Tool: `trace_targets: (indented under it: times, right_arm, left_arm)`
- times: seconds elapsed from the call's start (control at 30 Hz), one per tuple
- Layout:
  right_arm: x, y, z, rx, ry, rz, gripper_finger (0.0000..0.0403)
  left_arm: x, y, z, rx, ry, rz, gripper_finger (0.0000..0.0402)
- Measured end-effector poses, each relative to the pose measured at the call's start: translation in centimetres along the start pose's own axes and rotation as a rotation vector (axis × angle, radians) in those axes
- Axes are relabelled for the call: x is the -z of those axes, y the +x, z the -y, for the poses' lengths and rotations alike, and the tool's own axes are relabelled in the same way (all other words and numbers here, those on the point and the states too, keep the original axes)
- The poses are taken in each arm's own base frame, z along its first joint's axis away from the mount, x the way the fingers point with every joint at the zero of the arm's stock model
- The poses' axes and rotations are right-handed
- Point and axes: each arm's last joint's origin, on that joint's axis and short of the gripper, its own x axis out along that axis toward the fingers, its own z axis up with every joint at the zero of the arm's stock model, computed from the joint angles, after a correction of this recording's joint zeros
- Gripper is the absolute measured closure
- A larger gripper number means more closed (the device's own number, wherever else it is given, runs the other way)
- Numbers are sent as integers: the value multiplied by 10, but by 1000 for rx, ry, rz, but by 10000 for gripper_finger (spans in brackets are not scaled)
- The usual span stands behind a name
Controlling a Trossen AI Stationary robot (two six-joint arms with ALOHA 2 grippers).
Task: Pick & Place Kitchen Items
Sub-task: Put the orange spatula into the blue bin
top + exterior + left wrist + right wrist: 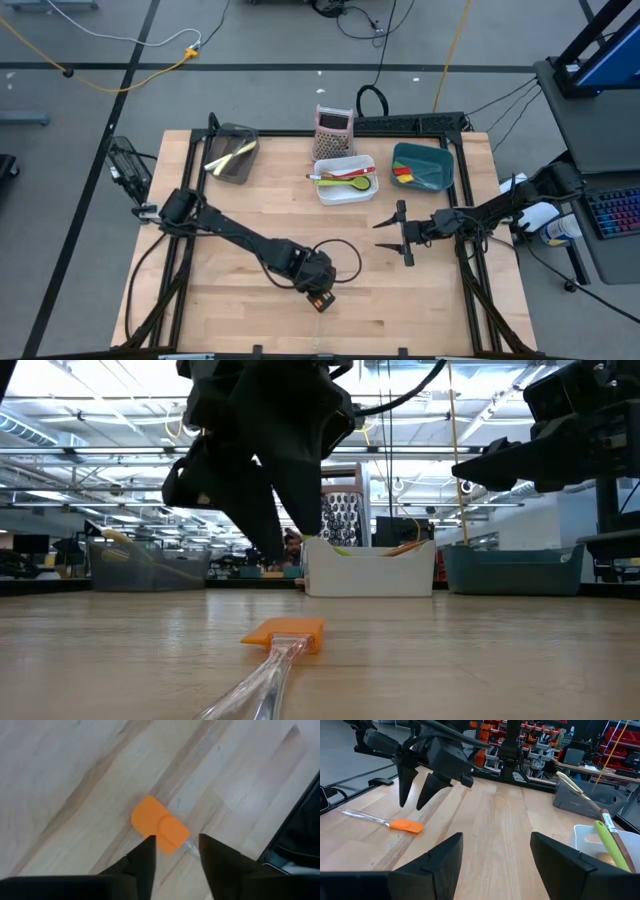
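An orange-headed spatula [160, 824] with a clear handle lies flat on the wood near the table's near edge [321, 301]. In the low view its head [286, 632] points away and the handle runs toward the camera. My left gripper [175, 851] hovers open just above it, fingers pointing down on either side of the spot where head meets handle, touching nothing; the right wrist view shows it [412, 806] clear of the spatula [406, 825]. My right gripper [392, 240] waits open above the table's right middle. Other utensils lie in the bins.
Along the far edge stand a dark plastic bin [232, 155] with yellow and cream utensils, an upright grater [334, 128], a white bin [345, 190] holding a green spoon and others, and a teal bin [425, 178] with red and yellow pieces. Bare wood surrounds the spatula.
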Motion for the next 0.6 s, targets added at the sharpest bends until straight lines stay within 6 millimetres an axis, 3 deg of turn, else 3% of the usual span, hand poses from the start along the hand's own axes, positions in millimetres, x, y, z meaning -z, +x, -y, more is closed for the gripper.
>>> trace_targets:
  times: [0.27,0.6]
  right_arm:
    - [1,0,0,-6,-2,-13,177]
    - [3,0,0,-8,-5,-29,177]
  left_arm:
    - [2,20,-6,-36,-101,9,173]
    - [2,39,-8,-59,-182,59,165]
